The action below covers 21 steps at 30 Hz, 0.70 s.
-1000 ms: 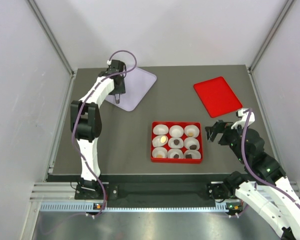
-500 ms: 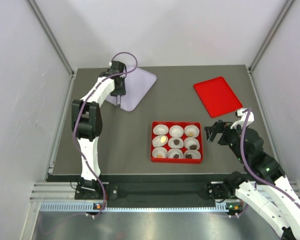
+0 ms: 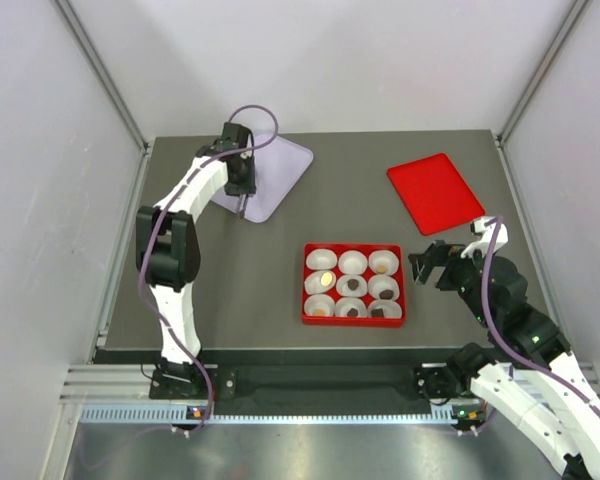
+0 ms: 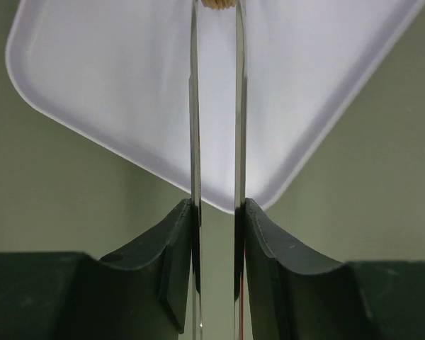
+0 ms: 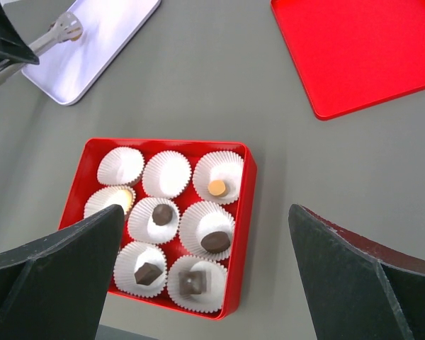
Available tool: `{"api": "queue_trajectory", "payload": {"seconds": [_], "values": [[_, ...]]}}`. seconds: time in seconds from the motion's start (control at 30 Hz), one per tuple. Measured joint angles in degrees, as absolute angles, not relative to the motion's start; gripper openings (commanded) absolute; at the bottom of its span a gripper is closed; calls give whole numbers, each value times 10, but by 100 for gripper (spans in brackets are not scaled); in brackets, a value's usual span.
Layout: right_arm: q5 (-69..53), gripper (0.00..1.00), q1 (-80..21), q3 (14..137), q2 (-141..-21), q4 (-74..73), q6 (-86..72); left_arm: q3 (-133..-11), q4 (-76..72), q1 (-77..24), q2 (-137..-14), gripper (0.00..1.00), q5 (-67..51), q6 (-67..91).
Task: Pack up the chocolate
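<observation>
Top: high, steep down, whole surface [image 3: 240, 285]. Left wrist: close over lilac tray [image 4: 113, 85]. Right wrist: higher; shares red box [image 5: 170, 144] with top.

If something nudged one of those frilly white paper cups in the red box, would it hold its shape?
Probably not: the white pleated paper cups look thin and would likely crumple. Empty ones seem light, so they might shift or lift. Packed tight inside the red square box, they likely brace each other against tipping.
</observation>
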State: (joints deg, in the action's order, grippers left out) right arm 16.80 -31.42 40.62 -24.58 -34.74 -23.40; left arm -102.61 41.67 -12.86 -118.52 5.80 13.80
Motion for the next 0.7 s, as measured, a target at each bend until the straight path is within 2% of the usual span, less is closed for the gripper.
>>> {"api": "queue_trajectory", "payload": {"seconds": [0.5, 0.7], "values": [[167, 100, -314, 414, -249, -361, -243, -985, 439, -235, -1020, 33, -59, 136], [167, 100, -314, 418, -258, -366, -251, -944, 463, -326, -983, 33, -93, 129]]}}
